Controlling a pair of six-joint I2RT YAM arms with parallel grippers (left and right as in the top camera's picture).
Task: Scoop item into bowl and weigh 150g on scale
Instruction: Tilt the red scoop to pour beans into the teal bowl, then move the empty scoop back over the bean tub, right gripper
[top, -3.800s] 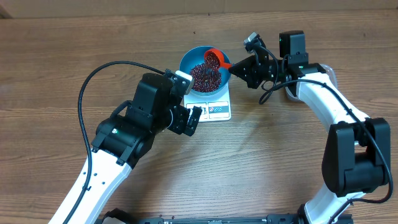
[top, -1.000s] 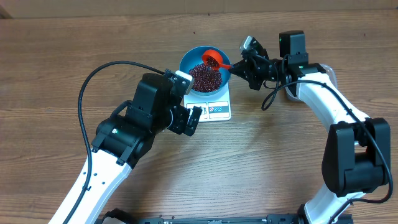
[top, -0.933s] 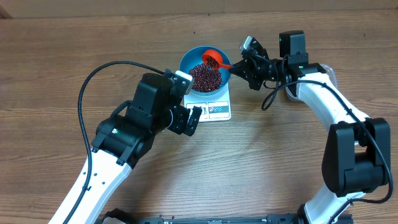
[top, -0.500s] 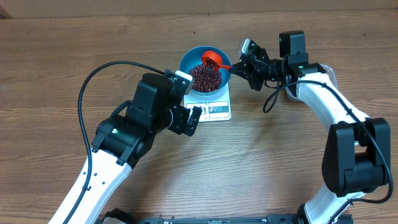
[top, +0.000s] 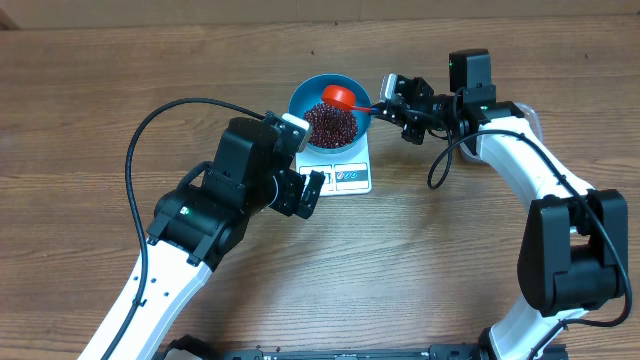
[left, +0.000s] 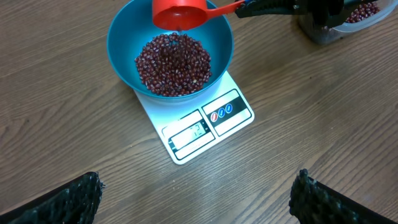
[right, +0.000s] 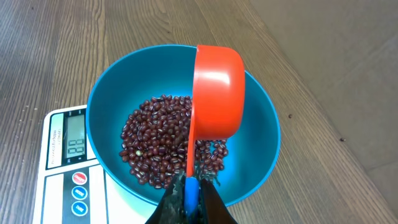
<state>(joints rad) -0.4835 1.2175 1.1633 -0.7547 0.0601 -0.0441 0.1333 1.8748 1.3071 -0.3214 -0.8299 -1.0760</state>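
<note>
Glossy smooth blue bowl (right: 261, 146); shiny orange plastic scoop (right: 217, 93); matt wood-grain table (left: 323, 124); white plastic scale (left: 202, 127).

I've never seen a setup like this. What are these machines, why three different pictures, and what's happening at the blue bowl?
These are two robot arms at a wooden table. The wide picture comes from a camera fixed overhead; the other two come from a small camera on each wrist. On the table a white kitchen scale carries a blue bowl of dark red beans. The right end effector, the two-finger pincer at the arm's tip, is shut on the handle of a red scoop tipped over the bowl. The left end effector is open, holds nothing and hangs near the scale. A clear tub with more beans shows at the edge of the left wrist view.
</note>
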